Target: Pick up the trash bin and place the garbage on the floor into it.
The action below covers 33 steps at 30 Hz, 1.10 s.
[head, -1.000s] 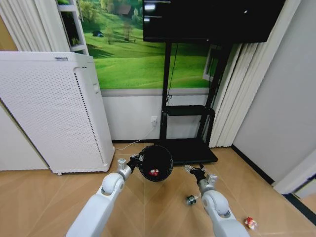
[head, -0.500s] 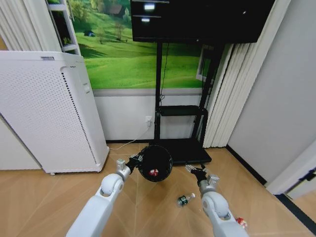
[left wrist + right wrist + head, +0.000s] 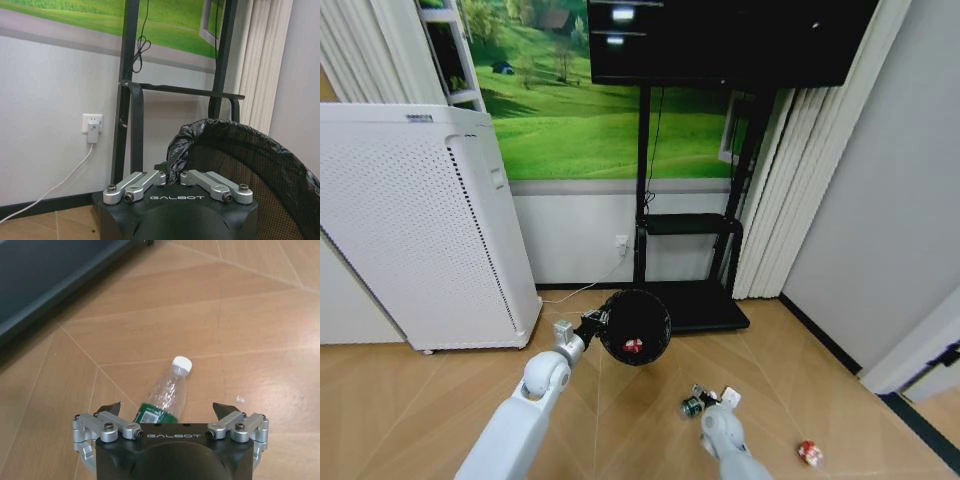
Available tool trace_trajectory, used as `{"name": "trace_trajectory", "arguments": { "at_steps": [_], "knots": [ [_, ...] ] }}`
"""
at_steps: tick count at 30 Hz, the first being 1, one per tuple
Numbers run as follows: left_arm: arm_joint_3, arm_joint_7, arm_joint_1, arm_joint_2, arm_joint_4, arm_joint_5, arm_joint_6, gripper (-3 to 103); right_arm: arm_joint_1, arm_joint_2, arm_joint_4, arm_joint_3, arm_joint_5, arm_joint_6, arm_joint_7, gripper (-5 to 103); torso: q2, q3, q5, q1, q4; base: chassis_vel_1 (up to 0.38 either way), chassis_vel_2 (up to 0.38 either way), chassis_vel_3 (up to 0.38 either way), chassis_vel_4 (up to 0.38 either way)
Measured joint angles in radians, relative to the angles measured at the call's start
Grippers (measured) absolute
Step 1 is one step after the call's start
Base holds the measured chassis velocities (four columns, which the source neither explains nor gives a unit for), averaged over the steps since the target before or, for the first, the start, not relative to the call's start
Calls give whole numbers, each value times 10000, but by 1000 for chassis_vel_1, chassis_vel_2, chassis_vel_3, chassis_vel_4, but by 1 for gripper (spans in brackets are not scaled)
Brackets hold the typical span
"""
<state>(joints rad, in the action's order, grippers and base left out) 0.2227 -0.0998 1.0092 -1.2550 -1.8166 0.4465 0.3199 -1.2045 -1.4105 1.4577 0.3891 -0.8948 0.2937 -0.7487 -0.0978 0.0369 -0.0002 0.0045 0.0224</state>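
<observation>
The trash bin [image 3: 636,327], a small black mesh basket lined with a black bag, hangs off the floor [image 3: 440,400] just in front of the black TV stand base [image 3: 705,305], its mouth tipped toward the head camera. Inside it lies one red-and-white scrap [image 3: 632,347]. The left pincer [image 3: 592,324] holds the bin at its 9 o'clock rim; in the left wrist view its fingers [image 3: 150,178] are drawn together on the bunched bag edge and the mesh wall [image 3: 240,165] (clamped, with the rim pinched between them).

From the bin, toward 5 o'clock on the herringbone wood, lies a clear plastic bottle with a green label [image 3: 692,405] and a white cap (this is the green-and-white piece of garbage). The right pincer [image 3: 708,399] hangs low directly over it, and in the right wrist view [image 3: 170,412] its fingers [image 3: 111,407] stand wide apart on either side of the bottle's [image 3: 165,397] lower half without touching it; the cap points away from the wrist.

Farther out, at about 4 o'clock from the bin near the lower edge of the head view, a red-and-white scrap [image 3: 809,452] sits alone on the floor.

A tall white perforated appliance [image 3: 420,230] stands at 10 o'clock from the bin, against the wall.
</observation>
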Motion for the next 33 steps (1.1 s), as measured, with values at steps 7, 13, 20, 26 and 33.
{"name": "trace_trajectory", "arguments": {
  "at_steps": [7,13,20,26,33],
  "knots": [
    [48,10,335,-16,-232,-120,1,7,1290,-966,-1933,58,30,-447,-269,100,0,-1,0,0,-4,0,0,0,0],
    [211,5,442,52,-471,-96,0,7,2054,-1533,-3737,134,1182,-919,51,100,0,0,0,0,-2,0,0,0,0],
    [493,-10,582,110,-673,-28,13,7,2628,-1722,-5288,269,2242,-1504,631,100,0,0,0,0,0,0,0,0,0],
    [641,-30,675,190,-762,-8,13,7,2824,-1806,-5816,333,2660,-1689,678,97,0,0,1,0,-2,0,0,0,0],
    [753,-39,678,250,-876,61,13,7,2944,-1731,-6451,377,2870,-1981,920,71,0,-1,2,1,0,0,0,0,0]
  ]
}}
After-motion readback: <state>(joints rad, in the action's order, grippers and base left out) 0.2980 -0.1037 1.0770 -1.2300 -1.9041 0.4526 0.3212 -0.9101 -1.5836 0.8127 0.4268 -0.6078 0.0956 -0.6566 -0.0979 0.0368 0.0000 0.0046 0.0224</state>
